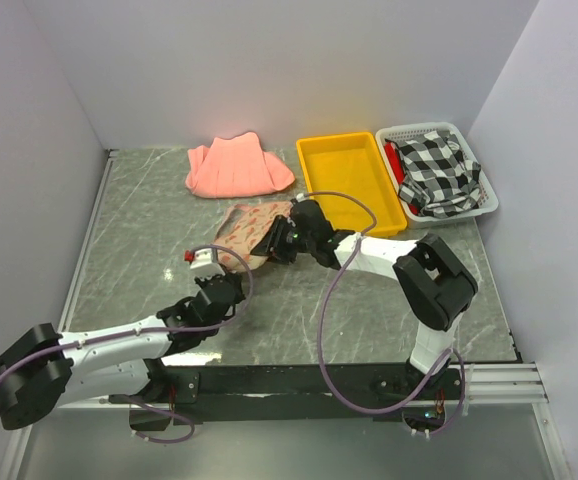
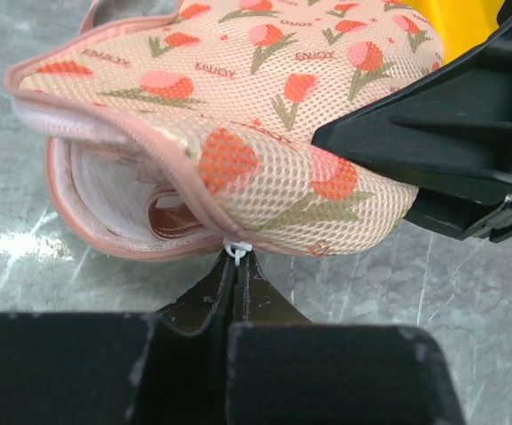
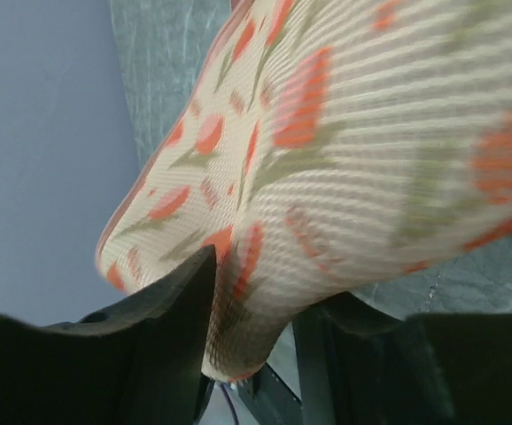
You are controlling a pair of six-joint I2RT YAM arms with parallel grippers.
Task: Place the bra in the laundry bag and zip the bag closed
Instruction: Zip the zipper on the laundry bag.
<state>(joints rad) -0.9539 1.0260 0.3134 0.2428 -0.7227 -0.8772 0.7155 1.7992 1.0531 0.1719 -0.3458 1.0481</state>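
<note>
Where the left end effector [image 2: 237, 266] was clamped shut on the white zip pull [image 2: 237, 250], the laundry bag [image 2: 238, 97] was found directly ahead on the tabletop [image 2: 26, 266] — mouth gaping, long axis lying crosswise, the bra [image 2: 105, 190] judged tucked inside. "ENJOY" was printed repeatedly across the mesh. Beyond, a fold was straddled by the right end effector [image 3: 254, 310] — whether it was gripped could not be told.

Left fingers [image 2: 205, 305] shut, right fingers [image 3: 163, 314] parted — both outstretched
</note>
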